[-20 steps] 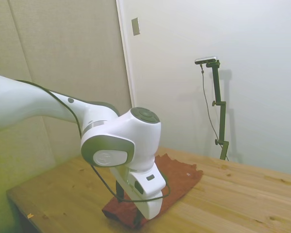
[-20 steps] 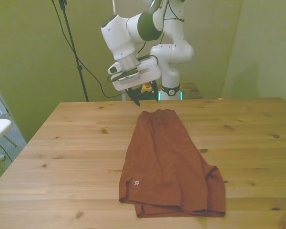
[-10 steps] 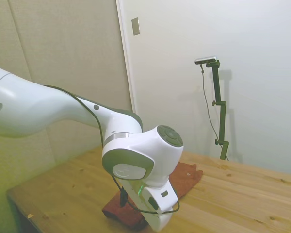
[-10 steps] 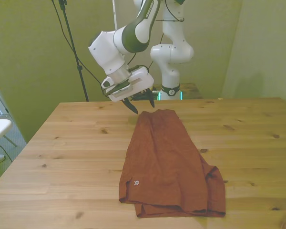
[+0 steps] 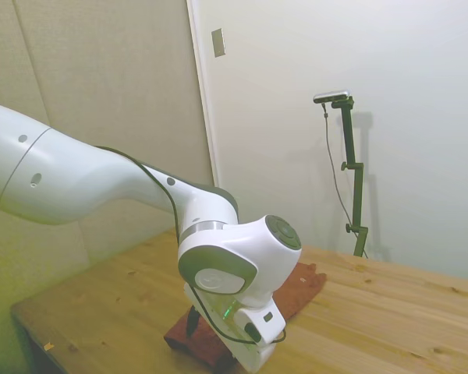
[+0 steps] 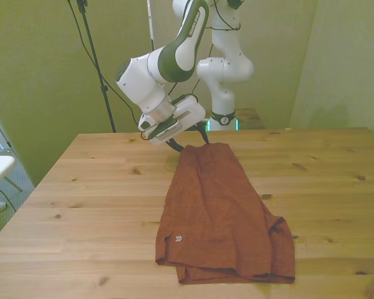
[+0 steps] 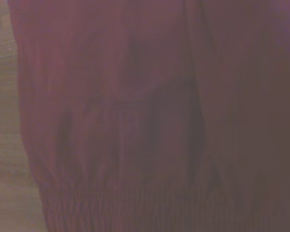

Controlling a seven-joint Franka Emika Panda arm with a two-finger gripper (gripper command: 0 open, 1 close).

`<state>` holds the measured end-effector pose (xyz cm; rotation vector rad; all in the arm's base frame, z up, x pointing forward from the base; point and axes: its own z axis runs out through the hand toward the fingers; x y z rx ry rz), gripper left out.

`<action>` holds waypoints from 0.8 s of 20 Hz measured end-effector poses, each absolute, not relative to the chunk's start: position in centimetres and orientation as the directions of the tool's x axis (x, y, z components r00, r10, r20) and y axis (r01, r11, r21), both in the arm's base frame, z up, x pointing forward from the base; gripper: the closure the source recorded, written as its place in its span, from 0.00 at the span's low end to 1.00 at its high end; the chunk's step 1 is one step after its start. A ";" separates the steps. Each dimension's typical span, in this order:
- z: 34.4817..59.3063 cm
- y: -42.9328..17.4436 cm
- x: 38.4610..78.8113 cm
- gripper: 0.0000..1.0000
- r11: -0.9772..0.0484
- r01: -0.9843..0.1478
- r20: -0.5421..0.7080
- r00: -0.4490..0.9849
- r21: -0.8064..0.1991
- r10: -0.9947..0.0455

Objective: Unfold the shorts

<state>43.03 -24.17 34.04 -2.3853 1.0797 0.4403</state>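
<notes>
The shorts (image 6: 221, 212) are rusty red and soft. They lie flat on the wooden table, folded in half the long way. The narrow end with the stretchy band (image 7: 150, 208) is far from the front camera. A tiny white mark sits near the close corner.

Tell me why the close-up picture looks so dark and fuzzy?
Wrist view: the rust-red fabric shorts fill the frame from close by, out of focus and dim. Front view: the same shorts look sharp and evenly lit on the wooden table.
</notes>
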 end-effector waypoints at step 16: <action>33.6 -24.4 44.0 1.00 -0.597 -0.745 -0.465 0.659 -0.298 -0.591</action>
